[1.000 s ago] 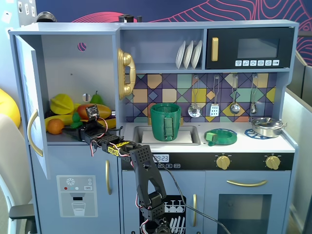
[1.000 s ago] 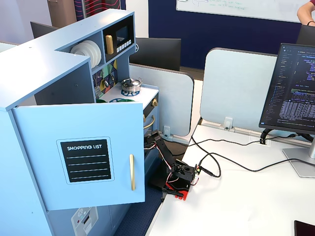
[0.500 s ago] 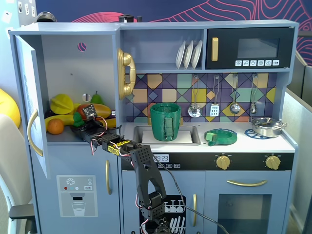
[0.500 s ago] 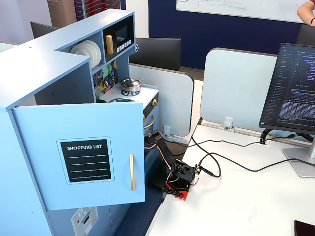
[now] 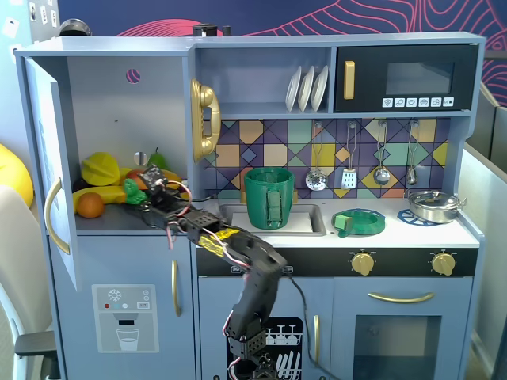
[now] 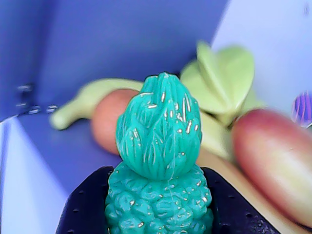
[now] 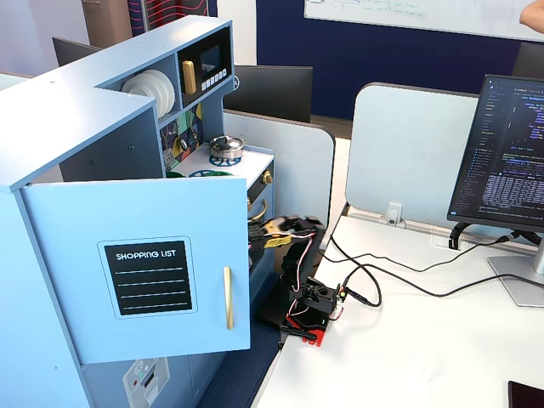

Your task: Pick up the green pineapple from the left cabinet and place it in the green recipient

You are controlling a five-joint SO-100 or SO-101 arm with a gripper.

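The gripper (image 6: 158, 214) is clamped on the green pineapple (image 6: 158, 170), its dark fingers (image 6: 85, 207) pressing the bumpy body from both sides while the leafy crown stands up between them. In a fixed view the gripper (image 5: 136, 196) reaches onto the shelf of the left cabinet (image 5: 119, 119), the pineapple (image 5: 131, 190) beside an orange (image 5: 90, 205) and a banana (image 5: 99, 192). The green recipient (image 5: 268, 197) stands well apart in the sink (image 5: 305, 222).

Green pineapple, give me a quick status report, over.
Gripper inside the left cabinet, jaws either side of the green pineapple; grasp unconfirmed. Green recipient stands in the sink, empty-topped. Other toy fruit crowds the shelf behind.
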